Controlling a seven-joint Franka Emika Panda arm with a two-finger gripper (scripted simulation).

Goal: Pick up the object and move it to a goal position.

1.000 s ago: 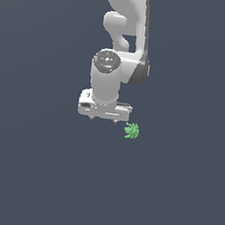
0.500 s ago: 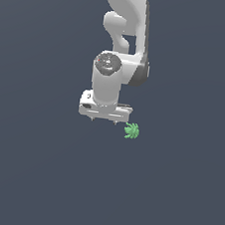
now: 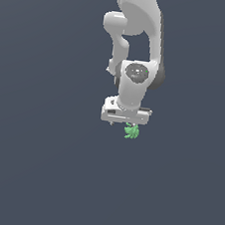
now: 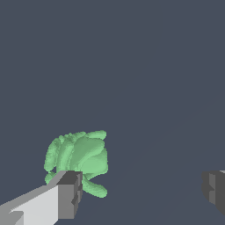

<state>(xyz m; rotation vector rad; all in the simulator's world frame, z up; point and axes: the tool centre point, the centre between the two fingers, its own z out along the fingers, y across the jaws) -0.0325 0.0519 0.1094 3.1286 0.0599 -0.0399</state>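
The white arm (image 3: 135, 47) comes down from the top of the exterior view, its wrist pointing straight down and the flat hand block level above the dark table (image 3: 37, 165). The gripper (image 3: 127, 126) hangs just under that block, not yet centred over the object (image 3: 131, 131), a small bright green lobed cluster lying on the table.

In the wrist view the jaws stand wide apart, holding nothing. One grey fingertip (image 4: 70, 194) sits right against the near edge of the object (image 4: 79, 158), overlapping it in the picture; whether it touches cannot be told. The other fingertip (image 4: 214, 188) is well apart on the far side, so the green cluster lies off-centre in the gap, close to one finger.

Against the frames from a second and half a second ago, the hand has shifted toward the exterior view's right: then the object lay beside the hand's corner, now it is underneath the hand. The object itself has not moved.
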